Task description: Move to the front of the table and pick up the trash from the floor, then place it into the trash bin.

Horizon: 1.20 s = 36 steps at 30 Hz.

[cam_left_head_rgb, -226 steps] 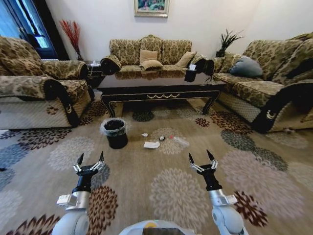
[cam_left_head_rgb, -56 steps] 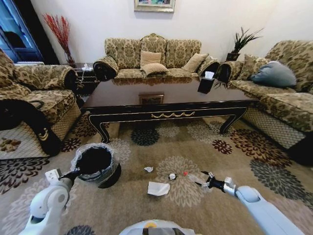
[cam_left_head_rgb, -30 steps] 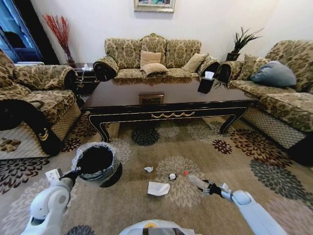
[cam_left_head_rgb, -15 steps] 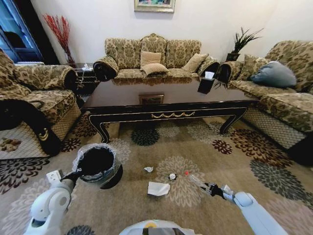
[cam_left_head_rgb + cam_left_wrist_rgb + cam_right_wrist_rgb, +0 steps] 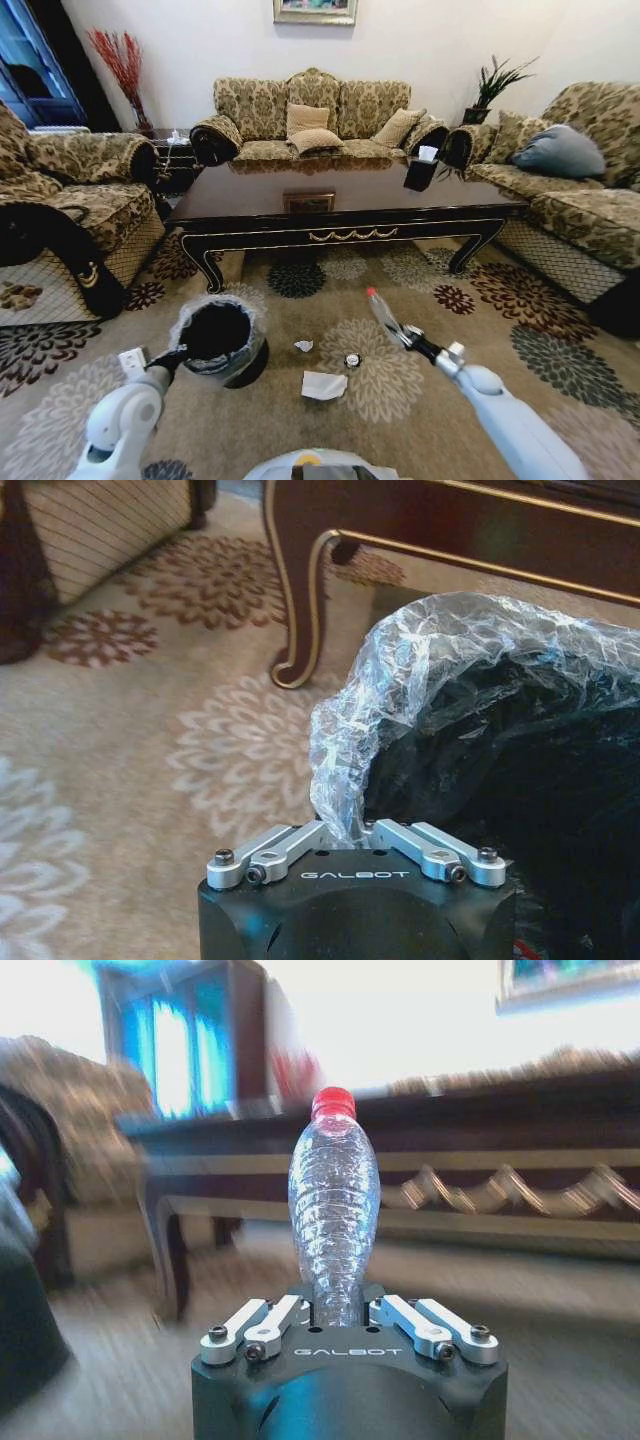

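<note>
Bright, even room light; right wrist view motion-blurred.

Right gripper (image 5: 405,334) holds bottle (image 5: 383,312) above carpet (image 5: 330,400).

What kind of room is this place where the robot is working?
Most likely a home living room. Patterned sofas stand around a low dark wood table on a flowered carpet, and a framed picture hangs on the wall behind.

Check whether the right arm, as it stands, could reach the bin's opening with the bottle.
Probably yes: the right tool holds the bottle raised above the carpet, nothing stands between it and the trash bin, which the left tool holds tilted.
</note>
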### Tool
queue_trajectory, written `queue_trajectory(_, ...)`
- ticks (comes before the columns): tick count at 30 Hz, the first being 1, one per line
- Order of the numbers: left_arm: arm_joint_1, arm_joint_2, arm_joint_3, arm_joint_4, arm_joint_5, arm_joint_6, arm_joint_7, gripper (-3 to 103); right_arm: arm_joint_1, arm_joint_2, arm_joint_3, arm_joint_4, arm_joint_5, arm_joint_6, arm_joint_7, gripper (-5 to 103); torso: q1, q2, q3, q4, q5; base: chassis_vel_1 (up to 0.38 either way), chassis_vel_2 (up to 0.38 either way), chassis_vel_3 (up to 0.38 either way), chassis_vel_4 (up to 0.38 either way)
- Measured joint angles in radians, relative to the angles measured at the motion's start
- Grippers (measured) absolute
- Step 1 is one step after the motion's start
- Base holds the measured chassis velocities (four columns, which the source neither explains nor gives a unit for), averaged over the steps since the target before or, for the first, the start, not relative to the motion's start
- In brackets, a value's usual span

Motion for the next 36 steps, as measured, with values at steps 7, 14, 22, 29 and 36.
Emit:
queue_trajectory(7,-0.013,-0.044,0.060,0.024,0.000,0.000,0.008,2,0.039,0.045,-0.126,0.124,0.032,0.054,0.026,20,0.000,0.000,0.000,-0.0001,0.0001,0.000,0.000,0.000,0.000)
queue_trajectory(14,-0.028,-0.080,0.119,0.065,0.011,0.000,0.009,2,0.100,0.073,-0.257,0.169,0.044,0.111,0.034,20,0.000,0.000,0.000,0.0000,0.0002,0.000,0.000,0.000,0.000)
queue_trajectory(22,-0.062,-0.131,0.160,0.138,0.028,0.000,0.009,2,0.162,0.127,-0.374,0.158,0.051,0.149,0.006,20,0.000,0.000,0.000,0.0000,0.0000,0.000,0.000,0.000,0.000)
queue_trajectory(29,-0.080,-0.154,0.172,0.157,0.030,0.000,0.009,2,0.209,0.189,-0.476,0.124,0.025,0.165,-0.001,20,0.000,0.000,0.000,0.0001,0.0003,0.000,0.000,0.000,0.000)
queue_trajectory(36,-0.087,-0.158,0.177,0.158,0.029,0.000,0.009,2,0.226,0.225,-0.528,0.105,-0.014,0.180,0.000,20,0.000,0.000,0.000,0.0002,0.0002,0.000,0.000,0.000,0.000)
